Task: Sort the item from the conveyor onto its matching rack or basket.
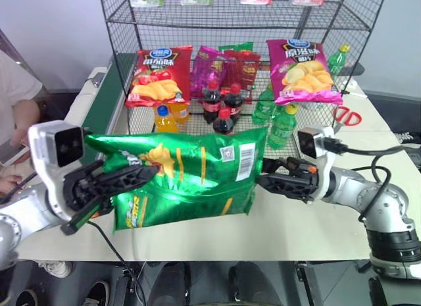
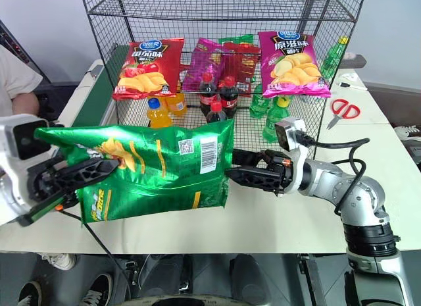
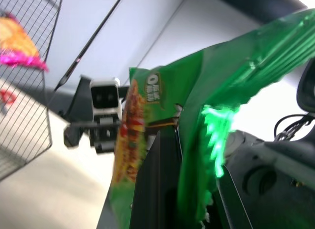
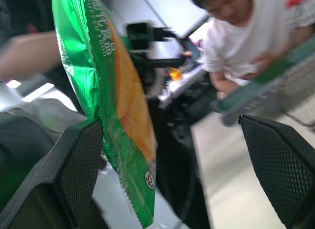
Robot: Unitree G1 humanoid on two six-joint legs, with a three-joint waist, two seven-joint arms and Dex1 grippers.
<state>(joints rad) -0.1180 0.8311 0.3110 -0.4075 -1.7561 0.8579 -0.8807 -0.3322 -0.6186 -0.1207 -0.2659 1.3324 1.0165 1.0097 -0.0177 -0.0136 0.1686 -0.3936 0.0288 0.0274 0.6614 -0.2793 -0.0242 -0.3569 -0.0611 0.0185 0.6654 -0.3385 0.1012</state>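
Green bag [image 1: 187, 178] hangs broadside above the tabletop's [image 1: 309, 227] near edge, pinched at one end by the closed left claw [image 1: 135, 176]. Right claw [image 1: 263, 174], spread wide, sits at the free end, apparently to steady it before the rack [image 1: 118, 16].

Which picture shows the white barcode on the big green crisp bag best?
The left eye view: the barcode faces it flat on the green crisp bag. The right eye view shows it too. Both wrist views catch the bag edge-on.
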